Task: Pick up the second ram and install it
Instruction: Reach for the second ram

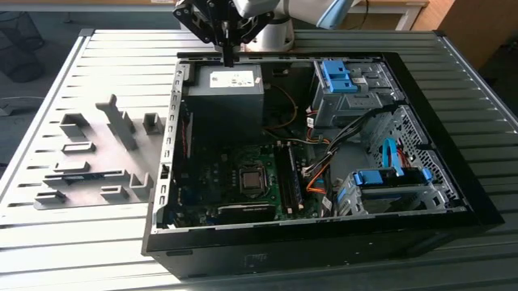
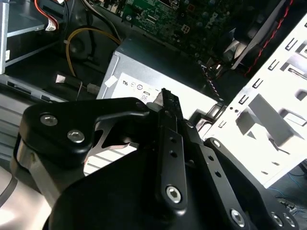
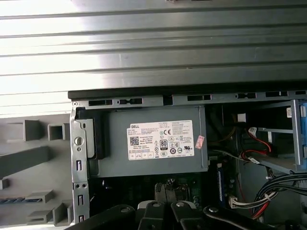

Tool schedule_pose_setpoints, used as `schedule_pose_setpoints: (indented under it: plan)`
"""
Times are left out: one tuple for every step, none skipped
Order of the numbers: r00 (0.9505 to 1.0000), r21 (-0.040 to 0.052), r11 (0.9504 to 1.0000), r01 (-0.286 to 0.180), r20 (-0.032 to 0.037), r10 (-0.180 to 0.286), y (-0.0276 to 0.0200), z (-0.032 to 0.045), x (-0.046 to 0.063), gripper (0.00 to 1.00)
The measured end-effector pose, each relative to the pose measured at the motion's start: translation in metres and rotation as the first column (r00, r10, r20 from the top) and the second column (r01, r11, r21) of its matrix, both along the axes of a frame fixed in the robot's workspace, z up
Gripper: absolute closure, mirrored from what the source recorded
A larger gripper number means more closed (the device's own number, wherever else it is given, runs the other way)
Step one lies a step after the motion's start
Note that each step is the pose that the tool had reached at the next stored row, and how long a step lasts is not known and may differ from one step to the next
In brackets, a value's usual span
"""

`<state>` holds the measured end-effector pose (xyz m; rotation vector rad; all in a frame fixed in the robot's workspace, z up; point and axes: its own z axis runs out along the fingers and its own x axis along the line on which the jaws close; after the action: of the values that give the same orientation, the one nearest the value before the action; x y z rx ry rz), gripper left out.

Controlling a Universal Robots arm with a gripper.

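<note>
Here we hang our gripper (image 1: 229,59), fingers pressed together on nothing, above the power supply (image 1: 229,91). The second ram (image 1: 85,176) lies in its grey fixture (image 1: 117,174) beside the case (image 1: 324,248), presumably slotted there for easy pinching.

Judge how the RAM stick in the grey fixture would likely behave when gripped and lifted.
The RAM stick looks thin and flat, so it is probably light and stiff. It lies low among the grey fixture blocks, so it seems unlikely to roll or tip. Its narrow edges may slip or twist in a grip.
</note>
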<state>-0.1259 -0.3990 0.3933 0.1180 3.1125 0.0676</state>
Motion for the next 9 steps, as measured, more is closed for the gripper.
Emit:
schedule_pose_setpoints:
  plan:
    - [1.0, 0.0, 1.0, 0.0, 0.0, 0.0, 0.0, 0.0, -0.001, 0.89]
    - [1.0, 0.0, 1.0, 0.0, 0.0, 0.0, 0.0, 0.0, -0.002, 0.89]
    - [1.0, 0.0, 1.0, 0.0, 0.0, 0.0, 0.0, 0.0, -0.004, 0.89]
    - [1.0, 0.0, 1.0, 0.0, 0.0, 0.0, 0.0, 0.0, -0.005, 0.89]
    - [1.0, 0.0001, 1.0, 0.0, 0.0, 0.0, 0.0, -0.0001, -0.006, 0.89]
    - [1.0, 0.0, 1.0, 0.0, 0.0, 0.0, 0.0, 0.0, -0.008, 0.89]
    - [1.0, 0.0001, 1.0, 0.0, 0.0, 0.0, 0.0, -0.0001, -0.009, 0.89]
    - [1.0, 0.0001, 1.0, 0.0, 0.0, 0.0, 0.0, -0.0001, -0.011, 0.89]
    - [1.0, 0.0001, 1.0, 0.0, 0.0, 0.0, 0.0, 0.0, -0.012, 0.89]
